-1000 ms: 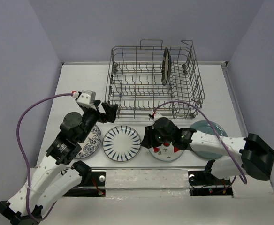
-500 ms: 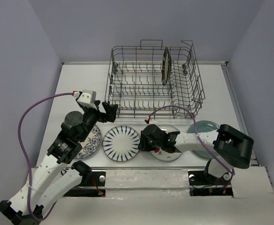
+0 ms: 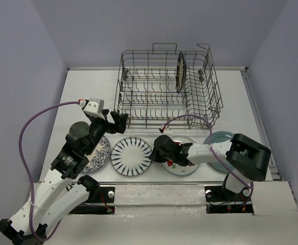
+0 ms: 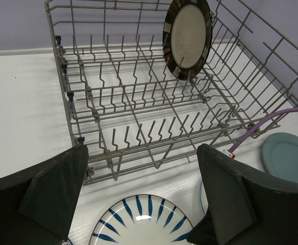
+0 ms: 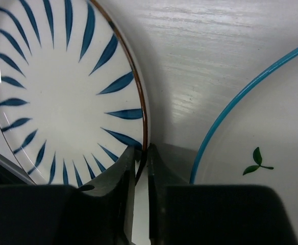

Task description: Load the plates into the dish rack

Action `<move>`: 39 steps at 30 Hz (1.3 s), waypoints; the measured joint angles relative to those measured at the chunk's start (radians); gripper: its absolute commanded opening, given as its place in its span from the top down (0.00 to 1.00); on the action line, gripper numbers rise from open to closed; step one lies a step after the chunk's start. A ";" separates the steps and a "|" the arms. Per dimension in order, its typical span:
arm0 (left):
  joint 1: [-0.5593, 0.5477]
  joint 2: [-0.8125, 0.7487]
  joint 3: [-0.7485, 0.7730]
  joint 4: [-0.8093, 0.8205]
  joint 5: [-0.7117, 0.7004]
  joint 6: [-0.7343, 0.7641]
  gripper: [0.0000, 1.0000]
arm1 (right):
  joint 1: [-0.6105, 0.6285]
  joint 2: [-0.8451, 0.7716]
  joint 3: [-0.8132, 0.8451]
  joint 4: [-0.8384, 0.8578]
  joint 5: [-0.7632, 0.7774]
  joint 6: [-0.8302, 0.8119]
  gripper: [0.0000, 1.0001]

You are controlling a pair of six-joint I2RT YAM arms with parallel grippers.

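the right claw (image 3: 159, 148) sits low on the worktop (image 3: 88, 92), in the gap between the striped plate (image 3: 132, 156) and the fruit plate (image 3: 180, 166). in the wrist view its fingers (image 5: 128, 171) are drawn almost together, with the striped plate's (image 5: 62, 97) brown rim running in between them, so we read it as a pinch on that edge. the plate lies flat.

to do this well, we judge the bite should be deep before any lift. we then tip the plate up on edge, away from the fruit plate (image 5: 261, 143) just beside it, and carry it over the dish rack's (image 3: 124, 87) near wall into the tines left of the dark plate (image 3: 179, 71), which stands upright there.

the left claw (image 3: 116, 122) hangs wide open, facing the rack.

we cannot see under the rim, so whether a finger has got beneath it is unclear. the arms cover part of the floral plate (image 3: 100, 153), much of the fruit plate, and the teal plate's (image 3: 218, 139) near side.
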 measured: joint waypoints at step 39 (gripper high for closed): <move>0.180 0.122 0.012 -0.053 0.425 -0.116 0.01 | -0.313 -0.628 0.012 -0.244 -0.290 -0.189 0.93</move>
